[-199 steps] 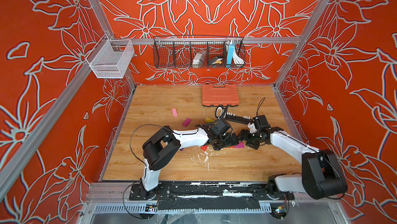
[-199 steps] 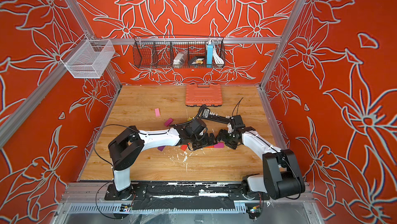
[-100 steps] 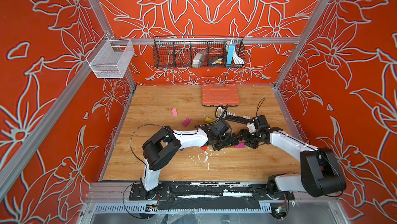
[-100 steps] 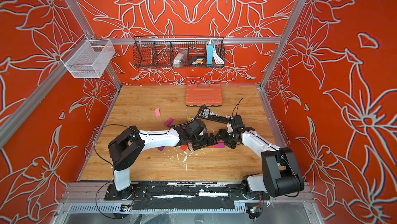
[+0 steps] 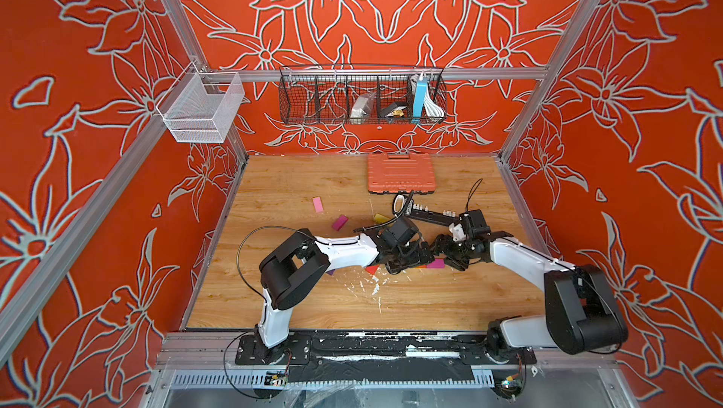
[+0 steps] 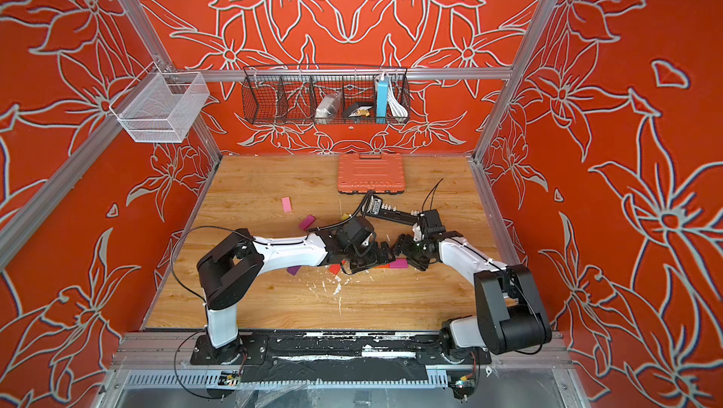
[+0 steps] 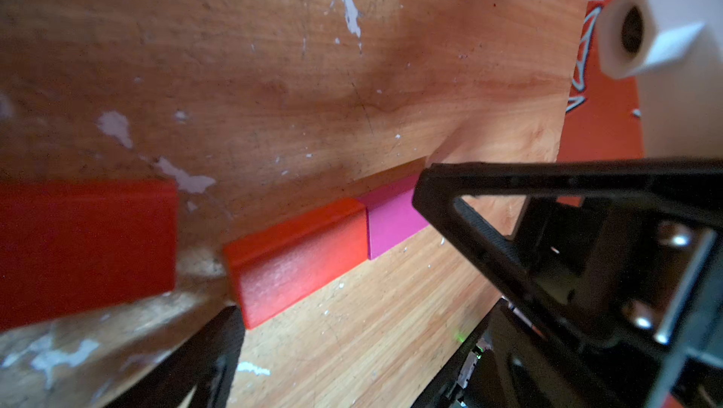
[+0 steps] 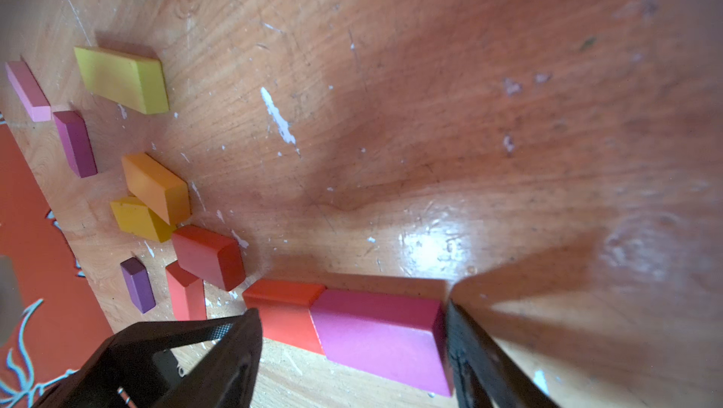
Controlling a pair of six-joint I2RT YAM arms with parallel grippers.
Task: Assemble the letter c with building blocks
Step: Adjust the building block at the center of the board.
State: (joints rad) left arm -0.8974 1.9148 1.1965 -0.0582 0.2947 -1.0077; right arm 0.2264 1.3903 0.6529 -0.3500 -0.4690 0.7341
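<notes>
An orange-red block [image 8: 285, 314] and a magenta block [image 8: 381, 337] lie end to end in a row on the wooden table [image 5: 430, 308]. My right gripper [image 8: 352, 341] spans the row lengthwise, one finger against each outer end. In both top views the magenta block [image 5: 435, 264] [image 6: 398, 263] shows between the two grippers. My left gripper [image 5: 407, 261] hangs wide open just over the orange-red end, holding nothing. Loose building blocks lie beside it: two red [image 8: 207, 255], orange [image 8: 156, 187], yellow [image 8: 121, 79], purple [image 8: 137, 284], dark magenta [image 8: 74, 143] and pink [image 8: 27, 91].
An orange ribbed case [image 5: 401, 172] lies by the back wall. A long black bar with white pegs [image 5: 428, 213] runs behind the grippers. White scuffs [image 5: 373, 286] mark the wood in front. A pink block [image 5: 317, 204] and a magenta one [image 5: 339, 222] sit left of centre.
The right gripper's jaws have narrowed slightly around the two-block row, and the gripper has edged toward the left arm. The left arm has not moved.
</notes>
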